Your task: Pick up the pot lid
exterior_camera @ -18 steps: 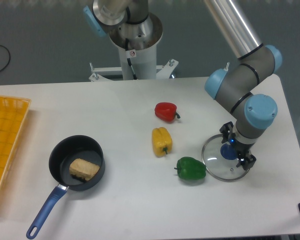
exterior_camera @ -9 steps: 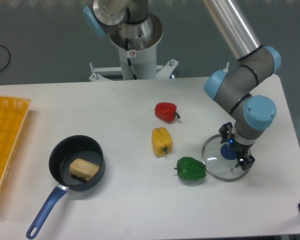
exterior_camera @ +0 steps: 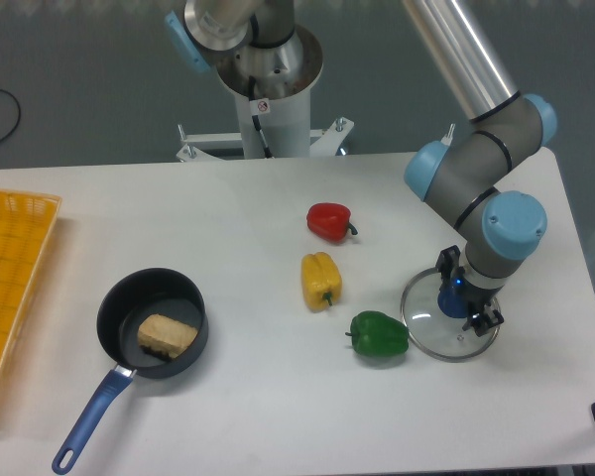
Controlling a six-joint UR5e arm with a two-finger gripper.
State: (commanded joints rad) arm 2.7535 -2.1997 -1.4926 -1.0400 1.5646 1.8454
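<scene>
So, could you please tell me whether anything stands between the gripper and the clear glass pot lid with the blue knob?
Nothing visible does: the gripper has its fingers right at the blue knob on the lid, though contact can't be judged.

We saw a green pepper (exterior_camera: 380,335) near the jaws, with a yellow pepper (exterior_camera: 320,280) and a red pepper (exterior_camera: 328,221) farther from them. Well apart from the jaws sat a black pan (exterior_camera: 127,319) with a blue handle (exterior_camera: 93,420), a tan block (exterior_camera: 167,335) inside; an orange crate (exterior_camera: 14,297) stood farther still.
</scene>
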